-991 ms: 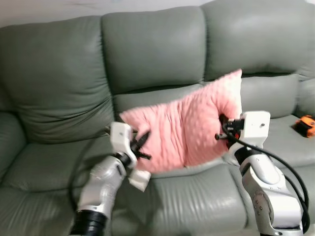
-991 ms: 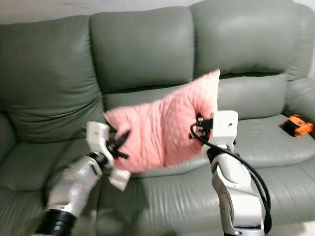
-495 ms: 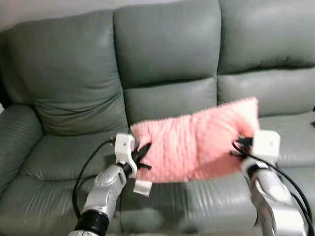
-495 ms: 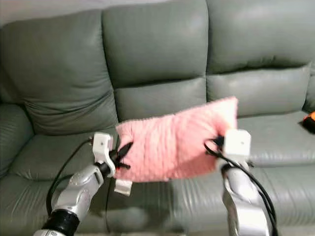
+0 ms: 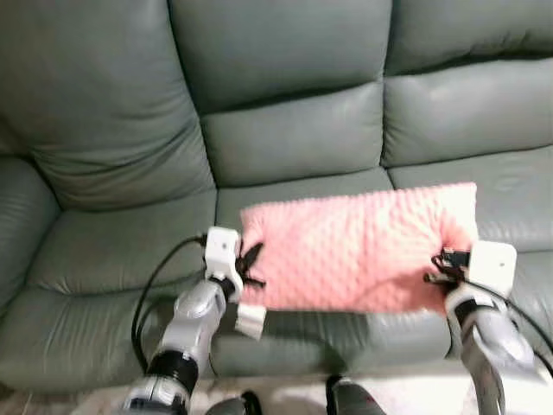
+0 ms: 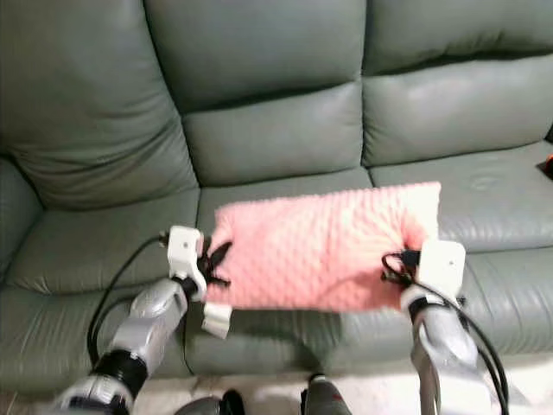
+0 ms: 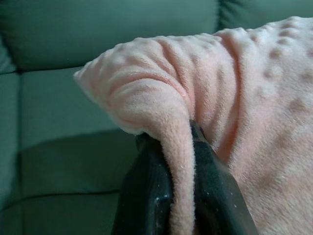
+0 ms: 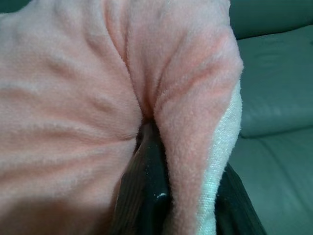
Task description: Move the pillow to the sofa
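Note:
A pink dotted pillow (image 5: 359, 251) stretches flat between my two grippers, low over the middle seat cushion of the grey-green sofa (image 5: 285, 130). My left gripper (image 5: 251, 263) is shut on the pillow's left edge; the fabric fold is pinched between its black fingers (image 7: 151, 196). At the pillow's right edge my right gripper (image 5: 441, 266) is likewise shut, with the plush pillow (image 8: 73, 98) bunched between its fingers (image 8: 146, 186). Whether the pillow touches the seat cannot be told.
The sofa's back cushions (image 5: 276, 52) rise behind the pillow. The left seat cushion (image 5: 104, 259) and the sofa's front edge (image 5: 328, 341) lie below my arms. My feet (image 5: 346, 399) stand on the floor close to the sofa's front.
The pillow has come down from a tilted, raised pose to lie level and low over the middle seat. The camera has tipped downward and closer to the sofa.

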